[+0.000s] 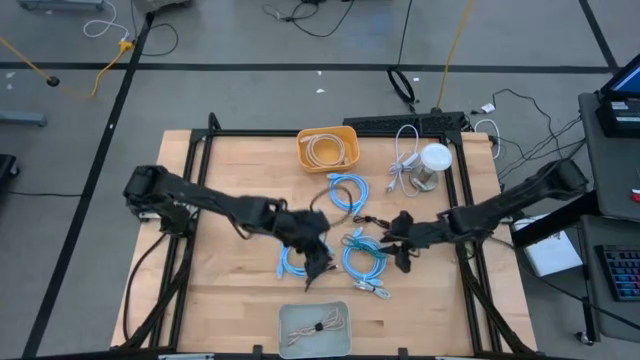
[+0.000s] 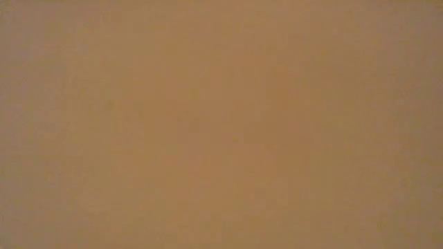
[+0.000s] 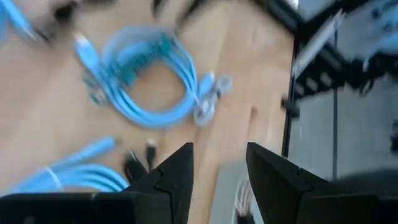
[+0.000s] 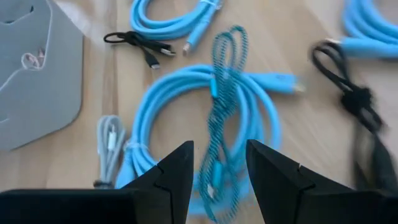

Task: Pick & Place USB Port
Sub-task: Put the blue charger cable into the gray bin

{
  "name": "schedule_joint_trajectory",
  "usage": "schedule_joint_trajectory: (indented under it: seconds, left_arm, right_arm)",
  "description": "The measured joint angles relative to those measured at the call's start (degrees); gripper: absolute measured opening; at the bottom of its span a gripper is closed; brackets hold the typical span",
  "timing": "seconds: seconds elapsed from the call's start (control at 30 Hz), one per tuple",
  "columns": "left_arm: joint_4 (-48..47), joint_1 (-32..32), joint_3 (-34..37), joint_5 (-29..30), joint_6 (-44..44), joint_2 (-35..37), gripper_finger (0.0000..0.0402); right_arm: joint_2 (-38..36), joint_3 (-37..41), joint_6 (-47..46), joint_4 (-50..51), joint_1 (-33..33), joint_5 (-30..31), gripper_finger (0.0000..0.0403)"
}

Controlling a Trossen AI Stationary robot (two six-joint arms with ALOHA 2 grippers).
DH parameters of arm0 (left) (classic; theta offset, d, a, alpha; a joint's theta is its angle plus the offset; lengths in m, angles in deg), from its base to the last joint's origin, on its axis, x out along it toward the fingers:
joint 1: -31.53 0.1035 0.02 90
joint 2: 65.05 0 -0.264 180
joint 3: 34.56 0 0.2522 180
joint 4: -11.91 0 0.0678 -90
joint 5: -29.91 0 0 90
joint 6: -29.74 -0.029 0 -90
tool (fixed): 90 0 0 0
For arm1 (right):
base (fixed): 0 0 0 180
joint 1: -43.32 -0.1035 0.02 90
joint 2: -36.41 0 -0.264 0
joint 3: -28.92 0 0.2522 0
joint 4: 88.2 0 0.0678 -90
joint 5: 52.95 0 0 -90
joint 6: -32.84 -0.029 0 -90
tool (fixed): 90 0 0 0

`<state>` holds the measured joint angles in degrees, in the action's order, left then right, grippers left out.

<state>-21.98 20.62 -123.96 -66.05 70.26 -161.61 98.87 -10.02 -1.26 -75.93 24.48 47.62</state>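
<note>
While both arms reach in over the middle of the table (image 1: 230,300), neither holds anything: the left gripper (image 1: 318,264) has its fingers (image 3: 176,177) parted with bare wood showing in the gap, and the right gripper (image 1: 403,256) likewise stands with fingers (image 4: 177,174) apart above the cables, gripping nothing. The left gripper hangs between two blue coils, one (image 1: 292,262) at its left and a larger one (image 1: 363,257) at its right; the right gripper is just beside that larger coil, on its far side. In the right wrist view a braided blue cable (image 4: 222,112) lies across this coil, a small grey cable (image 4: 109,146) lies at its edge, and a short black cable (image 4: 140,45) lies apart on the wood. A third blue coil (image 1: 347,190) lies further back, near the orange bin (image 1: 327,149), which contains a pale cable. The grey tray (image 1: 314,328) at the front edge holds one bundled cable. A white cup (image 1: 433,165) stands at the back right, with a white cable (image 1: 402,160) beside it. The low view shows only a uniform tan surface.
</note>
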Motion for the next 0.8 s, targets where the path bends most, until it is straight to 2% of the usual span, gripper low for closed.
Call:
schedule_joint_trajectory:
  seconds: [0.13,0.37,0.6,0.8]
  left_arm:
    - [-1.2,2.2,0.0,1.5,-1.5,3.1,0.0152]
    - [-3.8,2.5,0.0,2.5,-2.0,4.7,0.0152]
    - [-4.7,-0.6,0.0,5.1,-1.4,4.7,0.0152]
    - [-5.4,-2.2,0.0,6.6,-0.8,4.7,0.0152]
  right_arm:
    - [8.3,-5.8,3.3,-0.6,1.0,-1.7,0.0142]
    - [17.2,-13.1,7.7,2.4,1.2,-1.8,0.0142]
    - [20.1,-13.2,6.4,6.3,1.4,-1.8,0.0142]
    - [21.3,-13.2,6.5,5.4,2.2,-1.6,0.0141]
